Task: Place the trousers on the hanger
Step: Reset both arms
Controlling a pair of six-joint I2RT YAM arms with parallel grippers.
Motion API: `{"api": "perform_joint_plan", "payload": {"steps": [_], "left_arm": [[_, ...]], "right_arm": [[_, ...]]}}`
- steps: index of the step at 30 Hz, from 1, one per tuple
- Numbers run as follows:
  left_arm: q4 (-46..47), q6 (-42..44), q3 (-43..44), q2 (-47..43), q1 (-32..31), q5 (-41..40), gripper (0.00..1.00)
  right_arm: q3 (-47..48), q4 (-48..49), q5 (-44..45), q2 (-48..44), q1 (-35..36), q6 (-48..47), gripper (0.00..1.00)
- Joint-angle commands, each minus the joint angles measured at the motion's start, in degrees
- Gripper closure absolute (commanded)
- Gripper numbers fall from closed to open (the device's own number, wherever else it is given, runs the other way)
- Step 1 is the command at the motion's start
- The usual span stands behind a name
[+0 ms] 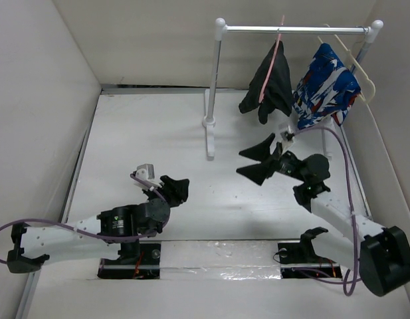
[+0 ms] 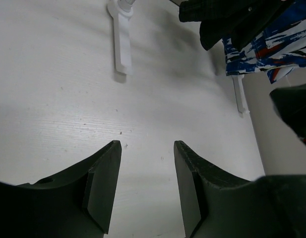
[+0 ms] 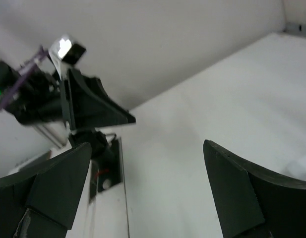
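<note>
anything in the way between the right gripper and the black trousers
Nothing visible. In the top view the open right gripper sits apart from the long black fabric trousers, which hang on the thin pink wire hanger; the blue-white-red patterned garment hangs beside them.

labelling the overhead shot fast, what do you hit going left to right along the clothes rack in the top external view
left post → trousers → patterned garment → right post

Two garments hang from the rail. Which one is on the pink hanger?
The black trousers, on the left; the pink hanger runs down across them. The blue-white-red garment beside them has a cream hanger.
</note>
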Motion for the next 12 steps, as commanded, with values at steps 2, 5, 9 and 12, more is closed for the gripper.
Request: {"api": "perform_joint_plan", "payload": {"steps": [2, 5, 9, 12], "left_arm": [[-6.5, -8.7, -3.6, -4.7, -0.1, -1.7, 0.56], [-5.1, -9.2, -7.1, -7.0, -0.1, 0.7, 0.56], [-2.5, -7.8, -7.4, -6.1, -0.1, 0.9, 0.56], [-0.7, -5.8, -5.0, -3.9, -0.1, 0.1, 0.55]], "right_arm": [[-7.3, -18.7, 3.3, -8.0, 3.8, -21.7, 0.00], [-12.1, -22.9, 7.0, -12.5, 3.9, -23.9, 0.00], [-13.7, -25.6, 6.9, -16.1, 3.9, -24.0, 0.00], [-10.8, -30.4, 6.6, -18.7, 3.9, -25.5, 0.00]]}}
